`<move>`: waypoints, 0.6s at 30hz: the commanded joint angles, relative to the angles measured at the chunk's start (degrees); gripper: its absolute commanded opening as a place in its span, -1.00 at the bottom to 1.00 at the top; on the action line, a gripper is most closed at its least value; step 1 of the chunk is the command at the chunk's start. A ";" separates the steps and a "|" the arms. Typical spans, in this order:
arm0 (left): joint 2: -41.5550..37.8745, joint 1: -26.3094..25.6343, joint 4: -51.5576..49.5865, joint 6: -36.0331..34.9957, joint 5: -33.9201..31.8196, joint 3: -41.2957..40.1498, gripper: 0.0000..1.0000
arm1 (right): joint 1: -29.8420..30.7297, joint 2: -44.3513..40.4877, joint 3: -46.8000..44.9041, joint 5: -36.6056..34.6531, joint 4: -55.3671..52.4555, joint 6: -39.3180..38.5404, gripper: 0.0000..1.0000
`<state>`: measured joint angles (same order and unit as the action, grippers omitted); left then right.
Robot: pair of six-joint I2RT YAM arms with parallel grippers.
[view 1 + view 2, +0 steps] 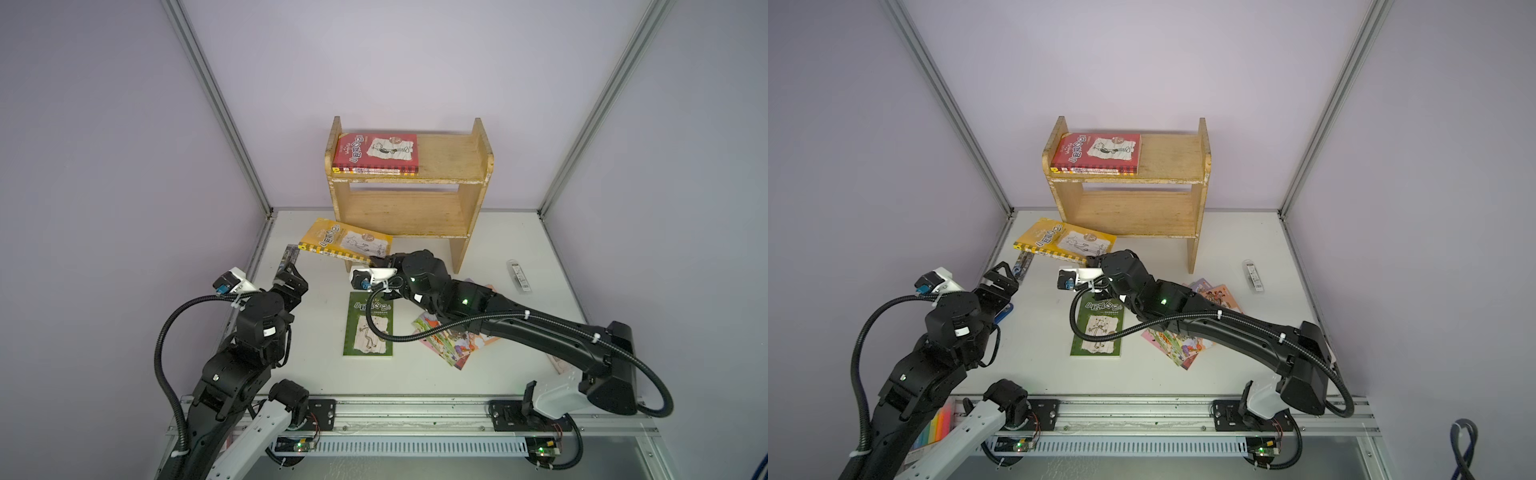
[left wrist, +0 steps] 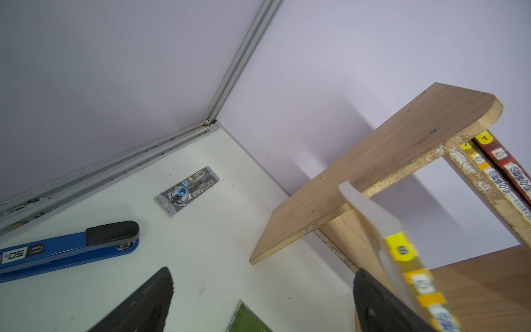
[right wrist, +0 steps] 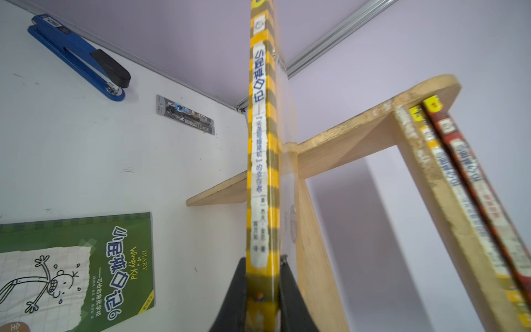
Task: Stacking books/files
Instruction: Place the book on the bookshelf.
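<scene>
My right gripper (image 3: 263, 276) is shut on the spine end of a yellow book (image 1: 345, 241), which hangs tilted above the table just in front of the wooden shelf (image 1: 449, 158). To the book's left my left gripper (image 2: 264, 276) stands open and holds nothing. In the left wrist view the yellow book (image 2: 402, 253) passes beside one finger. A red book (image 1: 376, 151) lies on a yellow one at the left of the shelf's top. Flat on the table under my right wrist is a green book (image 1: 369, 328). Several thin cartoon books (image 1: 453, 340) are fanned out under my right arm.
A blue stapler (image 2: 66, 250) and a grey pen pack (image 2: 188, 191) lie by the left wall. Another pen pack (image 1: 519, 276) lies at the right of the table. A pack of coloured highlighters (image 1: 936, 428) sits at the front left, behind my left arm.
</scene>
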<state>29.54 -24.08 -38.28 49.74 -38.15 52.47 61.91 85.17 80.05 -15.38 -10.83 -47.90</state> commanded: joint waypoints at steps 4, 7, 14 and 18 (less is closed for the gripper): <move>-0.98 1.18 -3.86 -3.20 0.44 0.44 1.00 | 0.10 -4.69 7.13 4.90 -3.83 -1.58 -1.00; -0.46 1.39 -3.20 -3.95 1.94 0.44 0.99 | 0.07 -5.53 10.60 4.76 -5.46 -2.64 -1.00; 6.69 1.85 0.97 -8.29 13.45 1.57 1.00 | -0.04 -4.71 15.60 0.81 -4.68 -9.29 -1.00; 10.63 1.93 5.40 -10.89 21.50 1.63 1.00 | -0.12 -3.40 17.54 -1.44 -3.08 -13.46 -1.00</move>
<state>38.61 -22.28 -37.80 42.13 -24.43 53.74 61.84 81.32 96.14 -13.91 -18.96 -57.30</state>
